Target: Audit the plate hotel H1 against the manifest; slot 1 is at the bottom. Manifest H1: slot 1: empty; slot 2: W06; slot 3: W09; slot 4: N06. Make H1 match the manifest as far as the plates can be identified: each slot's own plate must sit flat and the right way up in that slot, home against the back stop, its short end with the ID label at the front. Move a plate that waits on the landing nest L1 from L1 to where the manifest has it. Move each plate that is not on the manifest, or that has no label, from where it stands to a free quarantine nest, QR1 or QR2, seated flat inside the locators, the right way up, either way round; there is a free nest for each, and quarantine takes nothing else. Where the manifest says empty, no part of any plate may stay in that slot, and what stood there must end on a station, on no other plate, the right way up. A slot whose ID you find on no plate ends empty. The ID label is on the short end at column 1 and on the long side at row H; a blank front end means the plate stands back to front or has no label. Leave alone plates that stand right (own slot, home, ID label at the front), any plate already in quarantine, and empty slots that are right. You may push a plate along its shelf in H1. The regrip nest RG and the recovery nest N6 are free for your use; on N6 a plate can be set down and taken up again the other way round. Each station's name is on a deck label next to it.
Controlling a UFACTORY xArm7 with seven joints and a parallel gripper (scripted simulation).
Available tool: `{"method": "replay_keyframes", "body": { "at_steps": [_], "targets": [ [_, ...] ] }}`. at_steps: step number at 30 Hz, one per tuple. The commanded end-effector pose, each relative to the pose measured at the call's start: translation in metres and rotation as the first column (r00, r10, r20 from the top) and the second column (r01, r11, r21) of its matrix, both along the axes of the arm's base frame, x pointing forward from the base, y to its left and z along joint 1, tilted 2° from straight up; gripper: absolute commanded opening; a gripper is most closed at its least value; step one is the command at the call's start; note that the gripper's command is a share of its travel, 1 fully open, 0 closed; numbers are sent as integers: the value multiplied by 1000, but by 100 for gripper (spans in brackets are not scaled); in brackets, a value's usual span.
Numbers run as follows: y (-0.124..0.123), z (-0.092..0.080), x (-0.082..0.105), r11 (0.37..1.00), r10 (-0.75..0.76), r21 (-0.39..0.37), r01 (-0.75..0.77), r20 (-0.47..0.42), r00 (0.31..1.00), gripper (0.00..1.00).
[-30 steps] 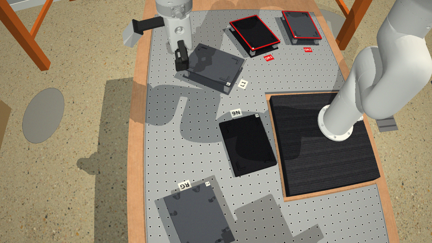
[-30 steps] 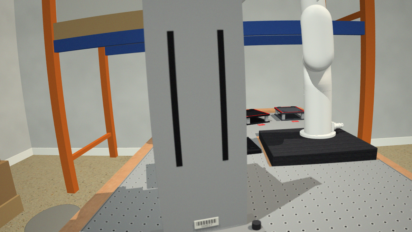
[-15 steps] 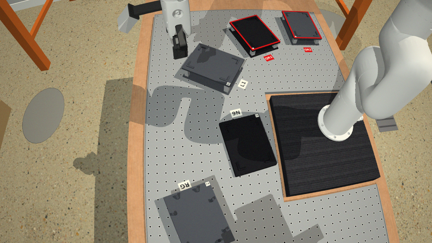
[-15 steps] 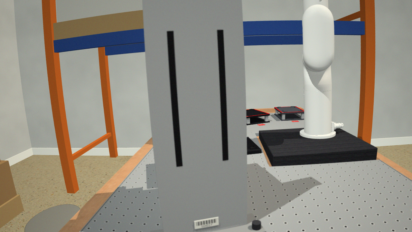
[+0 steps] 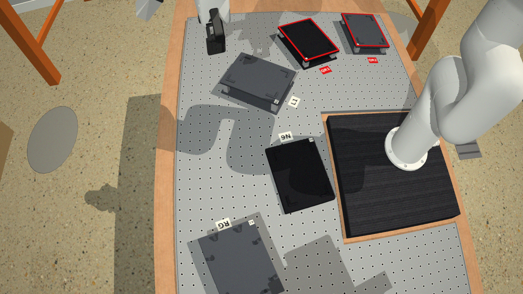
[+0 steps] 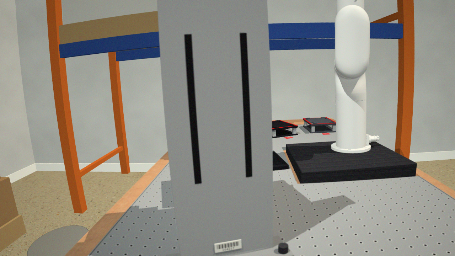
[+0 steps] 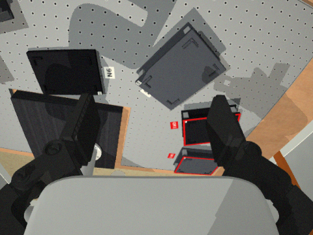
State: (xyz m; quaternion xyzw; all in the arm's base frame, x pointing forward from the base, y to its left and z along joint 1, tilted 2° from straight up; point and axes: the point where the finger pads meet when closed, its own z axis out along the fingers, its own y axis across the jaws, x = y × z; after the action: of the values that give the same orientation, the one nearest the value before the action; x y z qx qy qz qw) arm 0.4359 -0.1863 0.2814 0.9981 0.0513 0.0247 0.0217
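Note:
My gripper [image 5: 215, 34] is open and empty. It hangs above the far left corner of the deck, beyond the landing nest L1 [image 5: 258, 82]. In the wrist view the two black fingers stand wide apart [image 7: 152, 109], with L1 [image 7: 182, 67] far below between them. L1 shows its bare grey top and corner locators, with no plate on it. The plate hotel H1 [image 6: 216, 127] shows only as a tall grey back panel with two black slits and a barcode. Its slots and plates are hidden.
Quarantine nest QR1 [image 5: 307, 39] has a black top inside its red frame. QR2 [image 5: 364, 30] shows a bare grey top with locators. The black nest N6 [image 5: 299, 174] and the grey nest RG [image 5: 237, 257] carry nothing. The arm's black base block [image 5: 391, 171] stands on the right.

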Motion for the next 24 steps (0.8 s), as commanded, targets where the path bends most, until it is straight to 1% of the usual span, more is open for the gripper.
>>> {"method": "replay_keyframes", "body": {
  "at_steps": [1,14,16,24],
  "targets": [
    [0,13,0,1000,0,-1,0,2,1000,100],
    [1,56,0,1000,0,-1,0,2,1000,100],
    [1,56,0,1000,0,-1,0,2,1000,100],
    [2,83,-1,1000,0,-1,0,2,1000,100]
  ]
}}
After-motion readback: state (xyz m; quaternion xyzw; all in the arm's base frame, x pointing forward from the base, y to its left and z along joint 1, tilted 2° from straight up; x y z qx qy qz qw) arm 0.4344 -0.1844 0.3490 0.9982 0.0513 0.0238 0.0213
